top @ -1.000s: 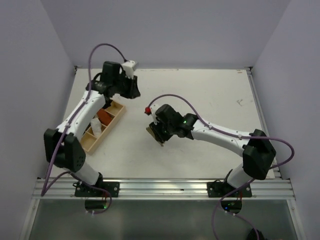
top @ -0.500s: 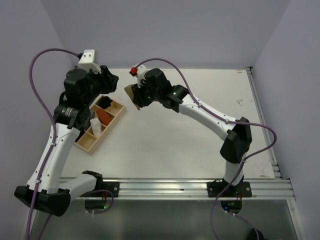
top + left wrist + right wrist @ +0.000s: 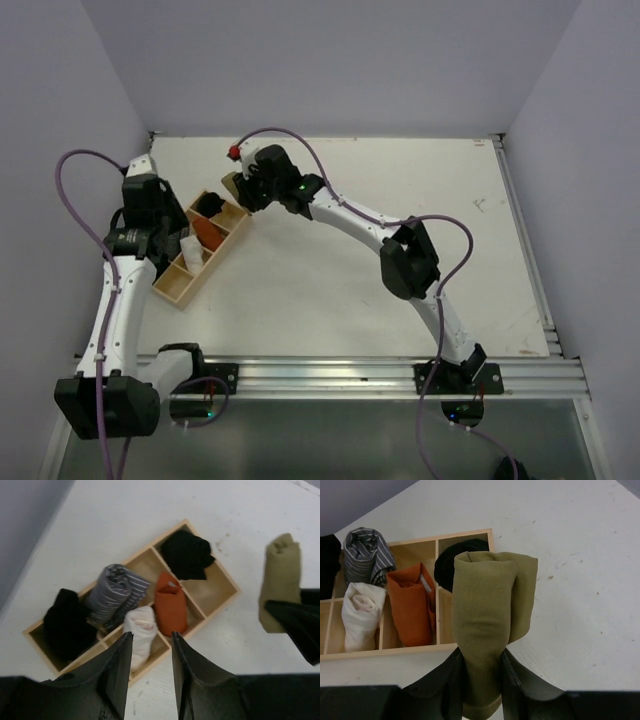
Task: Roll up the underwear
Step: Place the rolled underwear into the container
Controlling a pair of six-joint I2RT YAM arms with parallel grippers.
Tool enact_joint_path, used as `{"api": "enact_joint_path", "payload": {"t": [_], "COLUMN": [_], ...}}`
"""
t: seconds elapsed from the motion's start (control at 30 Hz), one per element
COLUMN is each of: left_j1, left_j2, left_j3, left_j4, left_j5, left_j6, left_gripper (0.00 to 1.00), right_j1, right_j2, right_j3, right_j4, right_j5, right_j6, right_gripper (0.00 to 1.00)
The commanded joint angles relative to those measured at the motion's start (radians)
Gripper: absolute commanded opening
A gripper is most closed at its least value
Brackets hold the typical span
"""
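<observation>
The right pincer (image 3: 480,680) clamps the soft, rolled olive underwear (image 3: 487,610) upright; just beyond it a compartmented wooden tray (image 3: 395,650) holds an orange roll (image 3: 410,605) and a black roll (image 3: 445,567); the left pincer (image 3: 150,675) hovers above it, narrowly parted, empty.

White scuffed tabletop (image 3: 440,170), plain lilac walls (image 3: 330,60) closing it in on three sides, aluminium rail (image 3: 330,376) along the near edge, soft even light.
</observation>
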Motion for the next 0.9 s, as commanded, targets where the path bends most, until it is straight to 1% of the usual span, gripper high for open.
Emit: {"api": "enact_joint_path", "payload": {"t": [0.0, 0.03, 0.13, 0.2, 0.23, 0.27, 0.3, 0.37, 0.43, 0.6, 0.63, 0.7, 0.73, 0.87], "left_j1": [0.106, 0.115, 0.192, 0.232, 0.24, 0.246, 0.247, 0.249, 0.247, 0.249, 0.249, 0.247, 0.249, 0.249], "left_j2": [0.011, 0.024, 0.048, 0.033, 0.003, -0.017, -0.059, -0.091, -0.12, -0.206, -0.218, -0.234, -0.229, -0.173], "left_j3": [-0.023, -0.019, -0.025, -0.051, -0.095, -0.121, -0.146, -0.192, -0.209, -0.288, -0.302, -0.336, -0.356, -0.454], "left_j4": [0.055, 0.046, 0.022, 0.012, 0.002, -0.005, -0.011, -0.067, -0.136, -0.236, -0.239, -0.207, -0.197, -0.129], "left_j5": [-0.02, -0.042, -0.074, -0.065, -0.055, -0.042, -0.042, -0.076, -0.128, -0.176, -0.177, -0.144, -0.131, -0.061], "left_j6": [0.017, 0.014, -0.028, -0.123, -0.166, -0.227, -0.253, -0.299, -0.312, -0.381, -0.413, -0.421, -0.459, -0.535], "left_gripper": [0.4, 0.4, 0.49, 0.54, 0.55, 0.55, 0.54, 0.51, 0.51, 0.48, 0.48, 0.48, 0.49, 0.49], "right_j1": [-0.004, -0.007, -0.021, -0.024, -0.025, -0.027, -0.027, -0.027, -0.03, -0.042, -0.044, -0.053, -0.057, -0.093], "right_j2": [0.011, 0.004, -0.027, -0.077, -0.094, -0.134, -0.151, -0.2, -0.226, -0.311, -0.328, -0.364, -0.374, -0.418], "right_j3": [0.078, 0.069, 0.02, -0.033, -0.052, -0.069, -0.104, -0.141, -0.192, -0.293, -0.311, -0.348, -0.36, -0.417], "right_j4": [0.089, 0.092, 0.108, 0.111, 0.114, 0.114, 0.114, 0.115, 0.124, 0.129, 0.135, 0.138, 0.138, 0.144], "right_j5": [-0.015, -0.025, -0.048, -0.053, -0.059, -0.07, -0.073, -0.082, -0.096, -0.128, -0.13, -0.128, -0.131, -0.134], "right_j6": [-0.075, -0.07, -0.047, -0.047, -0.026, -0.014, -0.012, -0.009, 0.0, 0.003, 0.0, -0.01, -0.013, -0.033], "right_gripper": [0.0, 0.0, 0.0, 0.0, 0.0, 0.0, 0.0, 0.0, 0.0, 0.0, 0.0, 0.0, 0.0, 0.0]}}
